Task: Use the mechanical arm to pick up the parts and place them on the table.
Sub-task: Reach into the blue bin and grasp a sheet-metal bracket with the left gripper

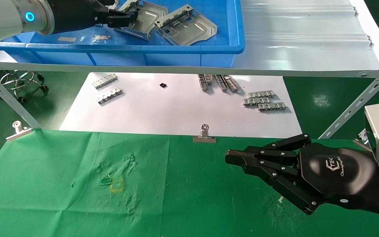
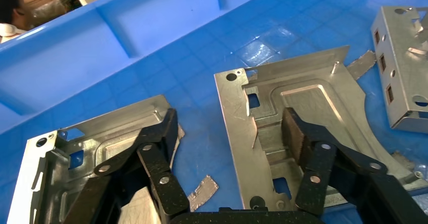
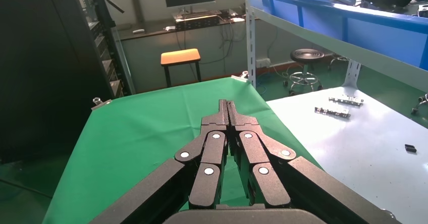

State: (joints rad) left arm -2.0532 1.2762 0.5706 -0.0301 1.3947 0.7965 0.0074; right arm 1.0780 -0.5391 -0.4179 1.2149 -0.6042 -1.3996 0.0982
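Silver stamped parts lie in a blue bin on the shelf. My left gripper reaches into the bin and is open and empty. In the left wrist view the left gripper straddles the near folded edge of the middle part. One finger is over that part's inside. The other finger is over a second part. A third part lies beyond. My right gripper is shut and empty, high over the green table, right of its yellow mark.
A white sheet behind the green cloth holds toothed metal strips and a small black piece. Binder clips pin the cloth's far edge. The grey shelf and its slanted brace overhang the sheet.
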